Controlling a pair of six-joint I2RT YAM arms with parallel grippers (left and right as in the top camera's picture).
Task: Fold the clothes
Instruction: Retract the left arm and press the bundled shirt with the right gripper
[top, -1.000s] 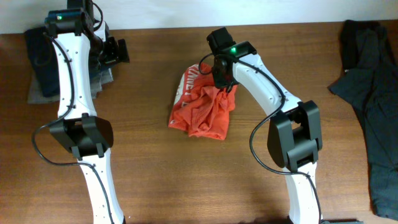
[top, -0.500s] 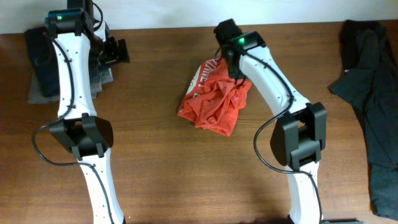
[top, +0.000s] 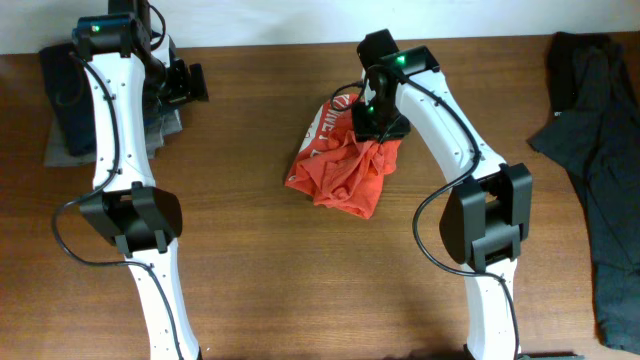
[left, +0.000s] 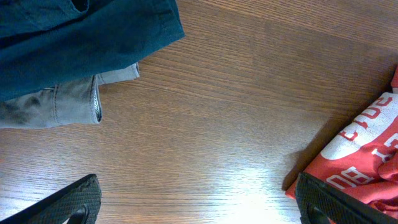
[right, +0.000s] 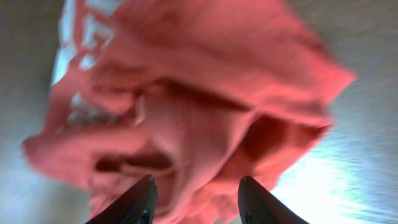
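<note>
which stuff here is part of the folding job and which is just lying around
In the job: crumpled red-orange T-shirt; right gripper, open above it.
Lying about: dark blue garment on a grey garment, far left; dark clothes, far right; left gripper, open, holding nothing.

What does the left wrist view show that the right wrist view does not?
Only the left wrist: a dark blue garment and a grey garment at the top left, and the left fingers, wide apart. Only the right wrist: the crumpled middle of the shirt and the right fingers, apart. Both: the red shirt's white lettering and the wooden table.
</note>
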